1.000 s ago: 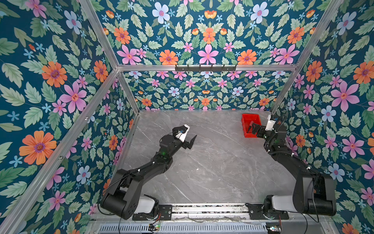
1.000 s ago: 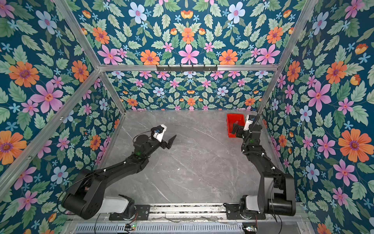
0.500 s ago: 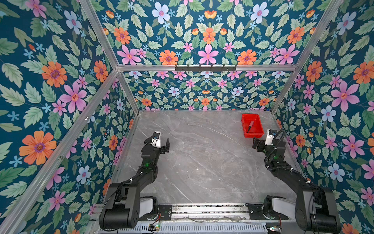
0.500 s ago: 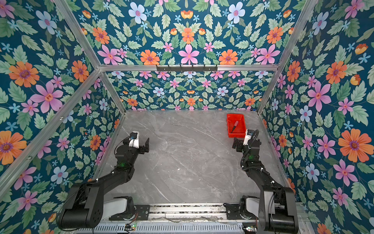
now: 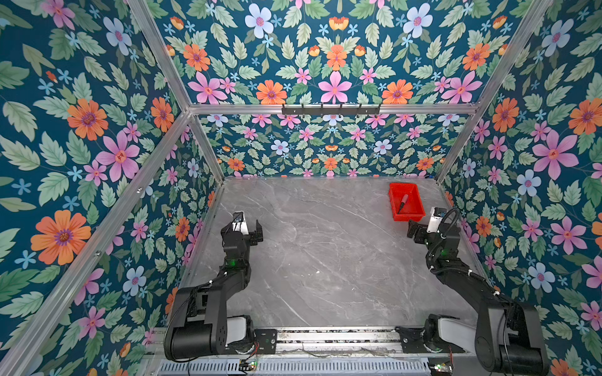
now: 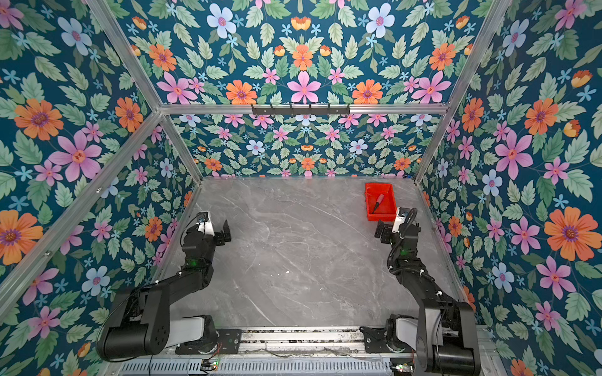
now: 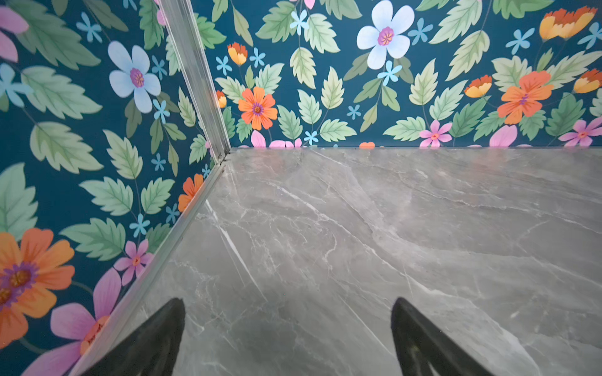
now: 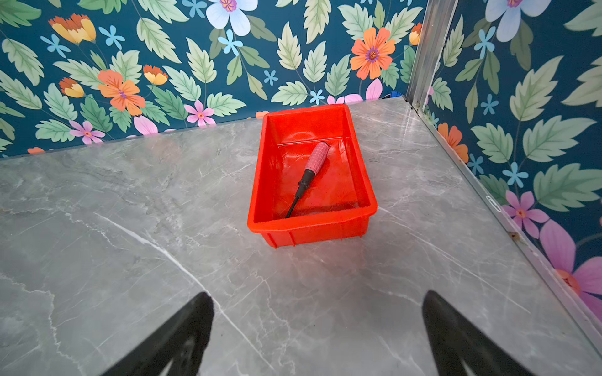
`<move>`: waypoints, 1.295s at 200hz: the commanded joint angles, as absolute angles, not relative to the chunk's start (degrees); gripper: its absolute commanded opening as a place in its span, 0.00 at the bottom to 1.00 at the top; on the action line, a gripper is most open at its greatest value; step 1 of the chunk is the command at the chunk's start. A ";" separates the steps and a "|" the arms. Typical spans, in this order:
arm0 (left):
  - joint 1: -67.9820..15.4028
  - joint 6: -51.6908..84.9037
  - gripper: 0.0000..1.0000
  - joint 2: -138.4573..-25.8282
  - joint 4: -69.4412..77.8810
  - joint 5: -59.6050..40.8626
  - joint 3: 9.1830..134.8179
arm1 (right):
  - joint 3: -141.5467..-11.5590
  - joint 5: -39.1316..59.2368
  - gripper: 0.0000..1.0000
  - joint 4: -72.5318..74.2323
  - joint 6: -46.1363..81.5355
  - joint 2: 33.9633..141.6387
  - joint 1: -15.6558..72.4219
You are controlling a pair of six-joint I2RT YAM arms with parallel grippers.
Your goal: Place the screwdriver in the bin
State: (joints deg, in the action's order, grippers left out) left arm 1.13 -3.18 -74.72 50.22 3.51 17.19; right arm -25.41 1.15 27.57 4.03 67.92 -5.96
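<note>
The red bin stands at the table's far right, close to the back corner. The screwdriver lies loose inside it on a slant, pinkish-red handle toward the back wall and dark shaft toward the near wall. The right wrist view looks down into the bin and shows the screwdriver untouched. My right gripper hangs open and empty just in front of the bin, apart from it. My left gripper is open and empty over bare table near the left wall.
Flowered walls with aluminium posts close the grey marble table on three sides. A black hook rail sits high on the back wall. The arms' bases stand on a metal rail along the front edge.
My right gripper has drawn back from the bin toward the front, and the screwdriver stays lying in the bin. My left arm has swung from mid-table back toward the left wall.
</note>
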 commanded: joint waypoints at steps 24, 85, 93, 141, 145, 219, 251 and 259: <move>1.36 -4.44 1.00 -79.02 61.67 5.24 13.40 | -24.03 2.77 0.99 31.15 6.78 71.40 -5.95; 1.75 -4.79 1.00 -81.47 62.06 6.72 14.97 | -20.76 3.56 0.99 42.80 6.57 80.06 -5.82; 1.76 -4.66 1.00 -81.01 61.47 6.36 14.96 | -20.71 3.60 0.99 42.81 6.66 79.88 -5.83; 1.71 2.73 1.00 -85.40 67.59 2.34 15.18 | -20.65 3.69 0.99 42.89 6.62 79.91 -5.81; 1.75 2.80 1.00 -86.37 67.39 2.53 15.69 | -20.65 3.71 0.99 42.81 6.70 79.90 -5.86; 1.76 2.63 1.00 -92.82 75.39 2.28 14.77 | -20.74 3.69 0.99 42.80 6.63 79.90 -5.85; 1.67 2.55 1.00 -92.64 74.89 2.37 14.77 | -20.74 3.67 0.99 42.80 6.64 79.91 -5.84; 1.63 2.50 1.00 -92.60 74.95 2.37 14.73 | -20.74 3.68 0.99 42.80 6.61 79.90 -5.81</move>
